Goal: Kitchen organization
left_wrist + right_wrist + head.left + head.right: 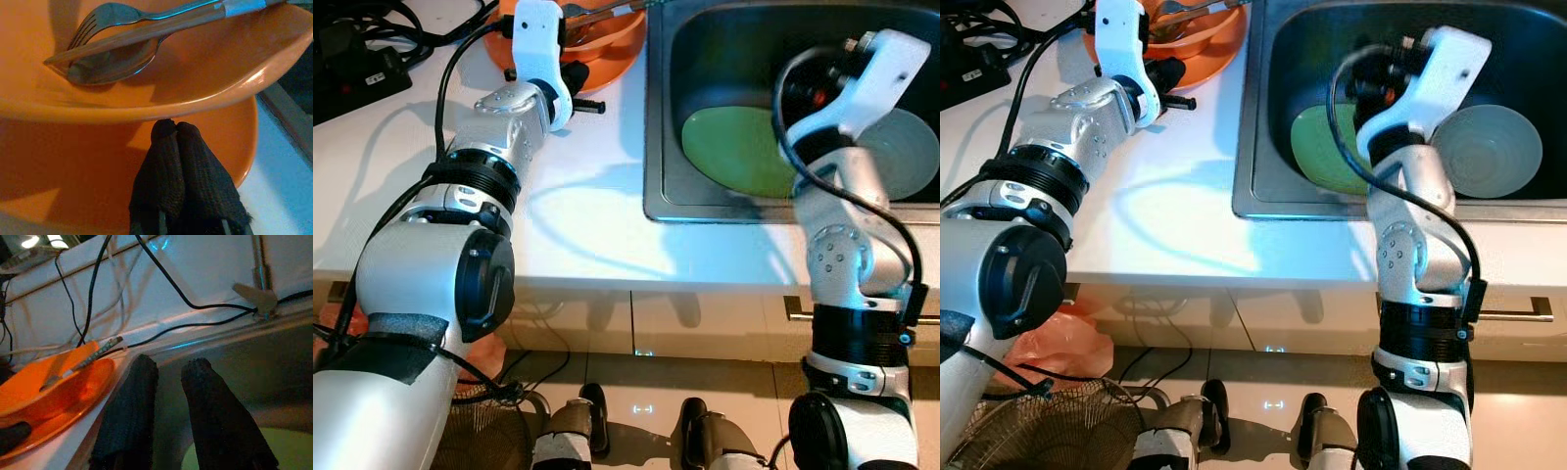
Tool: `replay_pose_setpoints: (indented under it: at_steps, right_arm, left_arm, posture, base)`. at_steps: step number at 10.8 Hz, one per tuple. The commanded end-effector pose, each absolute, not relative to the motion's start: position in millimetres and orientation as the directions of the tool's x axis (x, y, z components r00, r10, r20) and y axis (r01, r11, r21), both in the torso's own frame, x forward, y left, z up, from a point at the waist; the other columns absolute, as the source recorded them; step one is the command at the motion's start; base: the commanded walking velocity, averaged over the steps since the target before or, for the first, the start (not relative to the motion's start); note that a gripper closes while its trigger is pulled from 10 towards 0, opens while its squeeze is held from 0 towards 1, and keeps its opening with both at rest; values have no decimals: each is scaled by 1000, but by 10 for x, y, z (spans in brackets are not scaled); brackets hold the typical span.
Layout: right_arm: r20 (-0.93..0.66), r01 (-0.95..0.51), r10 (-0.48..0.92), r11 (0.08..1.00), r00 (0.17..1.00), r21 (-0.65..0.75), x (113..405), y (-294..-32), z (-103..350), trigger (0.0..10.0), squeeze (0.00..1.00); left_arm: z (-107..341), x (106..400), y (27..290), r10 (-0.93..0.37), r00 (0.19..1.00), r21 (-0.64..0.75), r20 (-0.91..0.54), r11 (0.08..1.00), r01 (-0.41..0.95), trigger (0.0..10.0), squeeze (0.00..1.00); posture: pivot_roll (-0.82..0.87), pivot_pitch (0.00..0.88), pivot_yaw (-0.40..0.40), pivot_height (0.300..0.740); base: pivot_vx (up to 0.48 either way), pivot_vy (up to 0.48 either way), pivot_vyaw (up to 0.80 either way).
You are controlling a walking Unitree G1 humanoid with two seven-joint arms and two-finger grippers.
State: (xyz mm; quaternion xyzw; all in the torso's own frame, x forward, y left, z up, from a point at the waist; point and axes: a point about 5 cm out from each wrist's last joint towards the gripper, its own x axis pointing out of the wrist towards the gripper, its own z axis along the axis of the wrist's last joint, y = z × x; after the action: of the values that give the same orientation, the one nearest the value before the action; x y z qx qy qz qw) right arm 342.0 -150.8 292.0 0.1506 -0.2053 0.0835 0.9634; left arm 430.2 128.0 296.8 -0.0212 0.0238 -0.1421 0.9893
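Observation:
An orange bowl (146,83) holding a fork (112,12), a spoon (112,63) and a thin stick rests on an orange plate (73,171), on the white counter (578,206) left of the sink (656,147). My left gripper (173,128) is shut, its tips lying over the plate just under the bowl's rim. A green plate (734,152) and a grey plate (1489,152) lie in the sink. My right gripper (168,367) hangs open over the sink above the green plate, with nothing between its fingers.
A black power strip (352,64) and cables lie at the counter's back left. A faucet (259,284) stands behind the sink. Below the counter are drawers, a fan (1028,431) and an orange bag (1067,343) on the floor.

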Motion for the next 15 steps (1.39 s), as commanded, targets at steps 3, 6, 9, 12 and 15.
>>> replay_pose_setpoints:
  at_steps: [3,6,9,12,15]
  right_arm:
    - [406,-231,110,938,907,260,3422,-1492,2909,10000,0]
    - [389,-238,119,932,913,273,3466,-1458,2868,10000,0]
    - [387,-235,115,931,915,280,3486,-1465,2866,10000,0]
    - [379,-238,121,930,918,281,3529,-1463,2858,10000,0]
    - [376,-250,133,926,917,282,3561,-1440,2857,10000,0]
  left_arm:
    - [2783,4283,1207,-331,932,-132,-147,940,314,10000,0]
    - [2835,4264,1164,-389,907,-182,-162,915,360,10000,0]
    - [3066,4233,1186,-390,913,-164,-117,915,370,10000,0]
    - [2860,3964,1259,-325,939,-68,-111,945,320,10000,0]
    - [2675,3678,1240,-307,941,-111,-139,949,293,10000,0]
  posture:
    - [7,296,60,740]
    - [48,281,60,740]
    - [55,282,58,740]
    - [77,276,35,740]
    - [101,270,15,740]
  base:
    - [0,0,0]
    - [0,0,0]
    - [0,0,0]
    - [0,0,0]
    - [0,0,0]
